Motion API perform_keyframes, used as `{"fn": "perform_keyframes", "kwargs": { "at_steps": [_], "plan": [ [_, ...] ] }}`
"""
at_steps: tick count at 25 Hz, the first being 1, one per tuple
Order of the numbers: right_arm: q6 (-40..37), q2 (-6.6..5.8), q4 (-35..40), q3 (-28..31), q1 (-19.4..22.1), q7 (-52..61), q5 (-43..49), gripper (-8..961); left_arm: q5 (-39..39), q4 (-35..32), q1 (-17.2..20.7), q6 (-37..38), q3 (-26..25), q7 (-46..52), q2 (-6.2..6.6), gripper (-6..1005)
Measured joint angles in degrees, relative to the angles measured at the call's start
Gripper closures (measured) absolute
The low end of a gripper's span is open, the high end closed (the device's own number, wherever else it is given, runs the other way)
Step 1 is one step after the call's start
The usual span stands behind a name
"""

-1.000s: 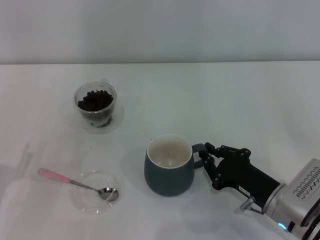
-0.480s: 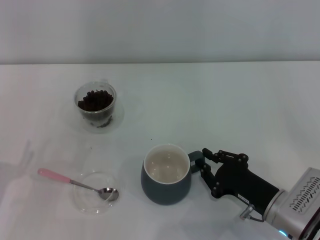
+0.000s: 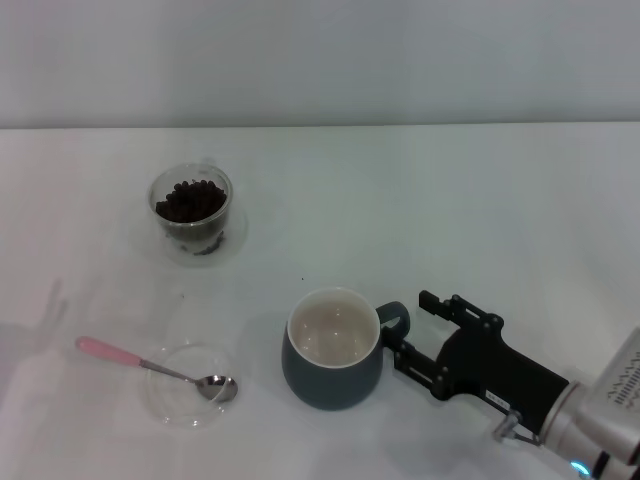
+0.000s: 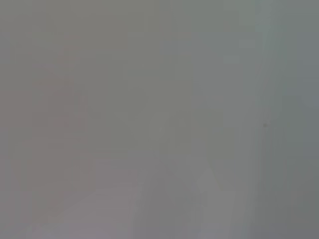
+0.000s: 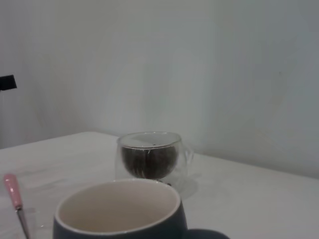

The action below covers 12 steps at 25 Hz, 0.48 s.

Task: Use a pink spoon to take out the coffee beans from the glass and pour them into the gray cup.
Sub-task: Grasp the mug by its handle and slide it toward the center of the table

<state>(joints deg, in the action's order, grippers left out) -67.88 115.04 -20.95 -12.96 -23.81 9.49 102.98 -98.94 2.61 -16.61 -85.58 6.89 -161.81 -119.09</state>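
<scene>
The gray cup (image 3: 330, 375) stands empty at the table's front middle, its handle pointing right; it also shows in the right wrist view (image 5: 119, 224). My right gripper (image 3: 408, 325) is open, with its fingers spread on either side of the cup's handle. The glass (image 3: 192, 212) with the coffee beans (image 3: 188, 200) stands at the back left, and shows beyond the cup in the right wrist view (image 5: 149, 159). The pink spoon (image 3: 130, 358) lies at the front left, its bowl resting in a flat clear dish; its handle shows in the right wrist view (image 5: 12, 191). The left gripper is out of view.
The flat clear round dish (image 3: 160, 398) sits left of the cup on the white table. The left wrist view shows only a plain grey surface. A pale wall stands behind the table.
My right gripper drew the gray cup a little toward the front left by its handle, then opened and let go. The glass and spoon have not moved.
</scene>
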Motion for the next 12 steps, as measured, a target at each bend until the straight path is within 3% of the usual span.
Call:
{"fn": "perform_keyframes", "kwargs": {
  "at_steps": [8, 12],
  "plan": [
    [-5.4, 0.01, 8.0, -4.1, 1.6, 14.4, 4.0, 183, -0.2, 0.0, -0.3, 0.1, -0.1, 0.0, 0.0, 138],
    [-9.3, -0.09, 10.6, -5.2, 3.4, 16.0, 4.1, 190, -0.3, 0.0, 0.0, 0.2, -0.1, 0.0, 0.0, 138]
  ]
}}
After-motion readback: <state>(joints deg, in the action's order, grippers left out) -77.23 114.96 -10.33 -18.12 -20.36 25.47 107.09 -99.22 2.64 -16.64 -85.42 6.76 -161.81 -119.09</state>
